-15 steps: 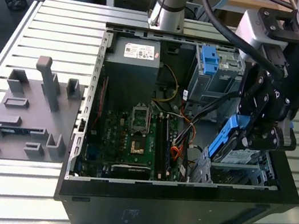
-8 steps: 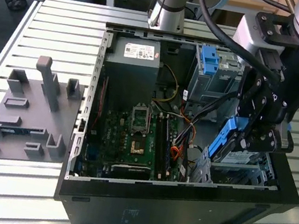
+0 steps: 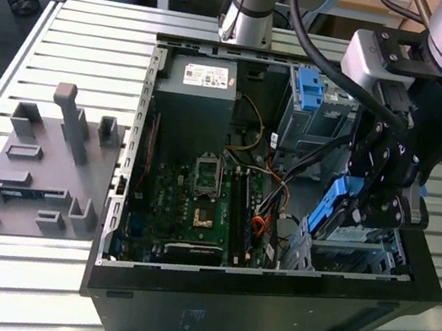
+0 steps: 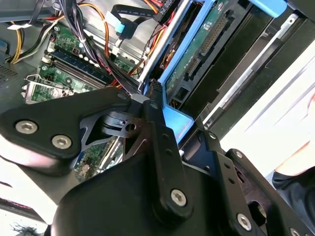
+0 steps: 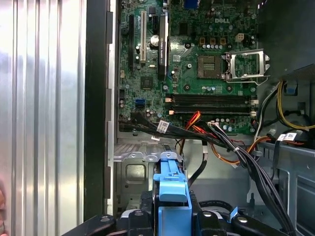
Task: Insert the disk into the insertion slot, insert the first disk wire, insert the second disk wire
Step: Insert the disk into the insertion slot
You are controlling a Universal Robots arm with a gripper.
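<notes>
The disk (image 3: 332,204) sits in a bright blue carrier. The gripper (image 3: 371,211) is matte black. The motherboard (image 3: 197,204) is dark green with black slots, crossed by orange, red and yellow wires (image 5: 192,120). The insertion slot (image 3: 351,255) is silver-grey perforated metal. The computer case (image 3: 262,319) is black. The table (image 3: 12,283) is pale silver with ribbed stripes, and the fixture (image 3: 39,176) on it is plain grey.

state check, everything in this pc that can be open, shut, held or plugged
disk, held tilted over the slot, not seated
jaws, shut on the disk
slot, no disk seated in it
case, open, side panel off
blue wire plug, hanging loose, not plugged in
cpu socket, cover flipped open
ram slots, empty
</notes>
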